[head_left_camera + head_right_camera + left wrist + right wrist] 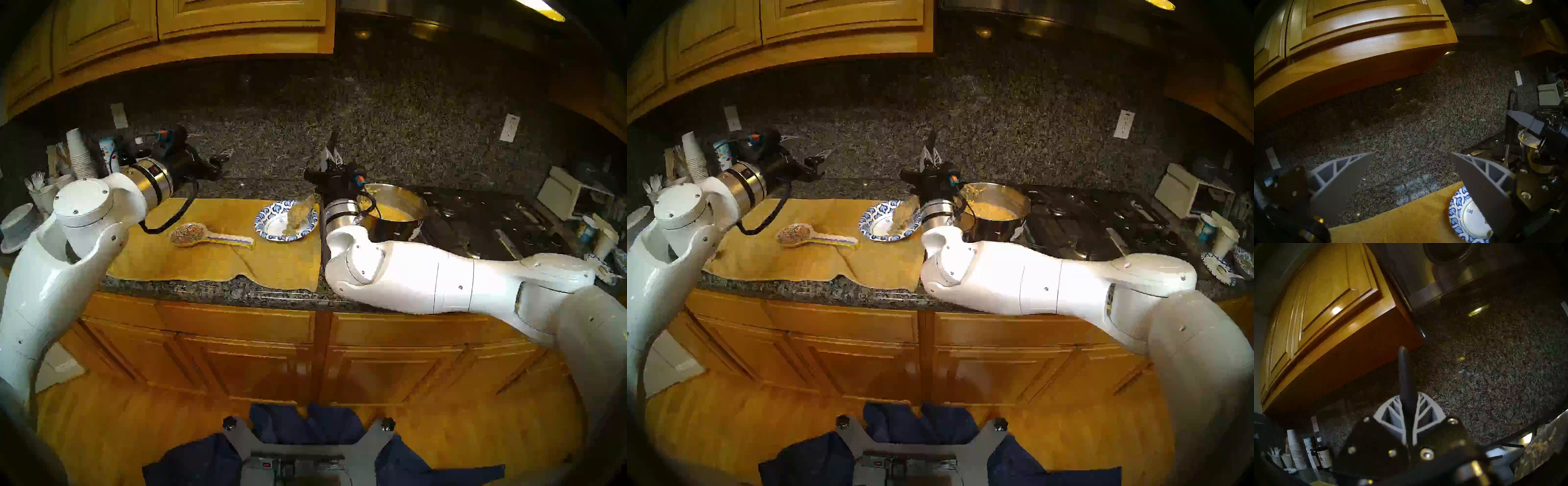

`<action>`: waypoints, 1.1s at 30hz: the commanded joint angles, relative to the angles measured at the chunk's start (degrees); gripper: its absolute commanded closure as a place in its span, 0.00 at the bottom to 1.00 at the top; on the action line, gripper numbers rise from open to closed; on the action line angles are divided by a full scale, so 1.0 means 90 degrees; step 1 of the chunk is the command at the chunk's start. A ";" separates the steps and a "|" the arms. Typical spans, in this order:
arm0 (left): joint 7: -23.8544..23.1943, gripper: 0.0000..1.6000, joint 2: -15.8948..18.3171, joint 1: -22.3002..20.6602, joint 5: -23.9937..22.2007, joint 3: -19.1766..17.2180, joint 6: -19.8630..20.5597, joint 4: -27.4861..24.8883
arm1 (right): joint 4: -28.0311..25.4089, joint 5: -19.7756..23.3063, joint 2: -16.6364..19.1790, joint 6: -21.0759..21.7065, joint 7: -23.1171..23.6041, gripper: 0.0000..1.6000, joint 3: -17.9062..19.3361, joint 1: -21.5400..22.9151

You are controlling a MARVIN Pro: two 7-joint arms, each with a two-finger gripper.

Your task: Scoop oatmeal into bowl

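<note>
Gripping a dark utensil handle (1405, 378) between its closed fingers, the right gripper (1407, 414) points up toward the speckled stone wall, beside the rim of a steel pot (397, 217). In the head view the handle (331, 139) sticks up past the fingertips, and the utensil's lower end — loaded with a tan, lumpy mass of oatmeal (300, 217) — slants down into the bowl (268, 217). That bowl, white in the centre with a blue leaf-patterned rim, sits on a yellow cloth (210, 258) spread over the counter, just left of the pot. More oatmeal (393, 212) fills the bottom of the pot.

The left gripper (1411, 171) is held level above the back of the counter, well to the left of the bowl, its two fingers spread wide with nothing between them — only the stone surface shows in the gap. From its wrist view, the bowl's rim (1457, 202) peeks out beside the right-hand finger.

A painted spoon rest (207, 236) lies on the cloth, left of the bowl and apart from it. Stacked paper cups (79, 156) stand at the far left of the counter.
</note>
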 commanded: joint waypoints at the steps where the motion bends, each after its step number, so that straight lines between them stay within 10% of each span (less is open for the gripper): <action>1: -0.0013 0.00 0.0002 -0.0199 0.0006 -0.0138 -0.0127 -0.0086 | -0.0004 -0.0499 -0.0067 0.0022 -0.0518 1.00 0.0211 0.0102; 33: 0.0006 0.00 0.0027 -0.0199 -0.0016 -0.0126 -0.0136 -0.0088 | 0.0328 -0.1911 -0.0077 0.0344 -0.0291 1.00 0.0113 0.0173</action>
